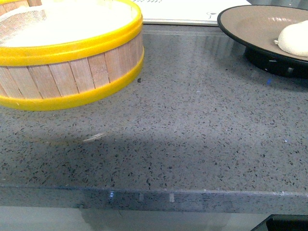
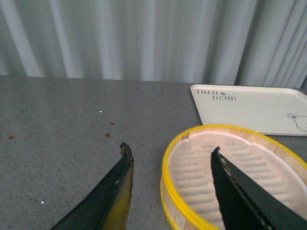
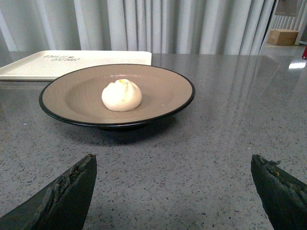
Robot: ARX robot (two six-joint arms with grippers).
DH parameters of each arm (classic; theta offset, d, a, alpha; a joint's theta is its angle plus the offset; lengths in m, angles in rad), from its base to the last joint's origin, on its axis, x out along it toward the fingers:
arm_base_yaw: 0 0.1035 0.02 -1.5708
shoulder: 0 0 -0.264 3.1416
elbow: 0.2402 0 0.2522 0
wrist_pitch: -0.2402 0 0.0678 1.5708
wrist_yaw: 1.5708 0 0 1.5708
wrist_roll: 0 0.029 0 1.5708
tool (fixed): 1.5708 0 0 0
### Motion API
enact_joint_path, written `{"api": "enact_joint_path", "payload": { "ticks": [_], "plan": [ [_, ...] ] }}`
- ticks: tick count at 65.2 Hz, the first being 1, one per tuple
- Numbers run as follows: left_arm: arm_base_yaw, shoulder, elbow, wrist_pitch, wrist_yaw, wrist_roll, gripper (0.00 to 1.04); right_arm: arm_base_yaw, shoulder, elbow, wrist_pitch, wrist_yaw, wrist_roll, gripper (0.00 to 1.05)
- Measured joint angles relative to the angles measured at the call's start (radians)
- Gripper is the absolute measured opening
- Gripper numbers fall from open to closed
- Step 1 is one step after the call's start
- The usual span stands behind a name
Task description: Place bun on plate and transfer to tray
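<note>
The cream bun (image 3: 122,95) lies inside the tan plate (image 3: 158,86) with the black rim, near its middle. In the front view the plate (image 1: 250,24) stands at the far right with the bun (image 1: 294,38) at the frame's edge. The pale tray (image 3: 57,64) lies just behind the plate; the same tray (image 2: 254,108) shows beyond the steamer in the left wrist view. My right gripper (image 3: 172,165) is open, low over the counter a short way before the plate, nothing between its fingers. My left gripper (image 2: 170,151) is open above the steamer's rim. Neither arm shows in the front view.
A wooden steamer basket (image 1: 72,62) with yellow rims stands at the left; this steamer basket (image 2: 192,191) looks empty inside. The grey speckled counter (image 1: 192,125) runs to its front edge near the camera. Grey curtains hang behind. A cardboard box (image 3: 284,36) sits far back.
</note>
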Motion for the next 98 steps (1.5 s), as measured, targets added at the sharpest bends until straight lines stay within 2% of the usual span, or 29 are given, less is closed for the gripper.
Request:
{"api": "enact_joint_path", "payload": {
  "ticks": [4,9,10,31,79,82,86,98],
  "plan": [
    [0.000,-0.019,-0.051,0.016,0.003,-0.002,0.24,0.000,0.000,0.000,0.000,0.004,0.000,0.96],
    [0.000,-0.066,-0.126,0.040,0.002,-0.006,0.04,0.000,0.000,0.000,0.000,0.003,0.000,0.96],
    [0.000,-0.070,-0.131,0.042,0.002,-0.010,0.04,0.000,0.000,0.000,0.000,0.003,0.000,0.96],
    [0.001,-0.199,-0.283,0.065,0.002,-0.012,0.04,0.000,0.000,0.000,0.000,0.002,0.000,0.96],
    [0.001,-0.375,-0.387,0.003,0.002,-0.013,0.04,0.000,0.000,0.000,0.000,0.002,0.000,0.96],
    [0.001,-0.409,-0.394,-0.024,0.002,-0.013,0.04,0.000,0.000,0.000,0.000,0.002,0.000,0.96],
    [0.001,-0.515,-0.401,-0.142,0.002,-0.013,0.04,0.000,0.000,0.000,0.000,0.003,0.000,0.96],
    [0.001,-0.565,-0.401,-0.151,0.002,-0.013,0.04,0.000,0.000,0.000,0.000,0.002,0.000,0.96]
  ]
}}
